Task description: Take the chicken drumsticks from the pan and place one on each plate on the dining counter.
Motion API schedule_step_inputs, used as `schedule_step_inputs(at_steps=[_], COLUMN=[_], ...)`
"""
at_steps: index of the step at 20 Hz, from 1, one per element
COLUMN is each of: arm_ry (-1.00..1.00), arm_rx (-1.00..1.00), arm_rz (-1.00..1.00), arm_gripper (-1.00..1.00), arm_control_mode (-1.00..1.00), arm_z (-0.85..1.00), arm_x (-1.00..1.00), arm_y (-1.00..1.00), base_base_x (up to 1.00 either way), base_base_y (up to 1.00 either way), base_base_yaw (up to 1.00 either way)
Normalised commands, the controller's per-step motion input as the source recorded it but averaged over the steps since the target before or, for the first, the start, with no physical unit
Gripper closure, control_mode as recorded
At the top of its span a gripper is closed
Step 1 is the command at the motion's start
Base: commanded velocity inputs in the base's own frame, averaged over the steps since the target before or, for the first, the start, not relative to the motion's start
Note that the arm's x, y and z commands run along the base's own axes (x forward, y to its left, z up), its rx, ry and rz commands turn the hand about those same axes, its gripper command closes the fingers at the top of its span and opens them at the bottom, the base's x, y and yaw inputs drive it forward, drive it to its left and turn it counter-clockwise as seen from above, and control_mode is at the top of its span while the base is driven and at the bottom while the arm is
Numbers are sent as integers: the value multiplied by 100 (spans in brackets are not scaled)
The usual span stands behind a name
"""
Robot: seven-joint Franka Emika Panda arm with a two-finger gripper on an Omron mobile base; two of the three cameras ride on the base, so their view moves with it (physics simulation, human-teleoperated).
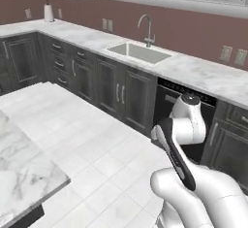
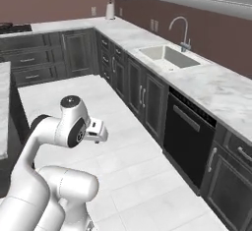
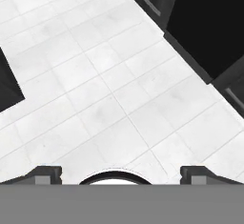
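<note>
The gripper [image 3: 119, 175] points down at bare white floor tiles [image 3: 109, 99], its fingers spread wide and holding nothing, tucked in for travel, I judge. The dining counter [image 1: 22, 173] juts in at the lower left of the left base view; I cannot see the pan, drumsticks or plates. The sink [image 1: 139, 53] sits upper centre, the dishwasher [image 2: 189, 136] mid-right.

The white arm [image 2: 54, 141] folds over pale floor tiles [image 2: 147, 176] — beside it runs a marble countertop [image 2: 216, 90] with a sink [image 2: 170, 56] and faucet [image 2: 181, 28], above dark cabinets [image 2: 142, 97] and a black dishwasher [image 2: 189, 136].
</note>
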Motion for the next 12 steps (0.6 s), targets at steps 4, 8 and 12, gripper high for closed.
schedule_step_inputs(at_steps=[4, 8, 12], arm_ry=[0, 0, 0], arm_rx=[0, 0, 0], arm_rz=[0, 0, 0], arm_gripper=[-100, -100, -100], arm_control_mode=[100, 100, 100], arm_z=[0, 0, 0], arm_x=[0, 0, 0], arm_y=[0, 0, 0], base_base_x=[100, 100, 99], base_base_y=[-22, -15, -14], base_base_yaw=[31, 42, 46])
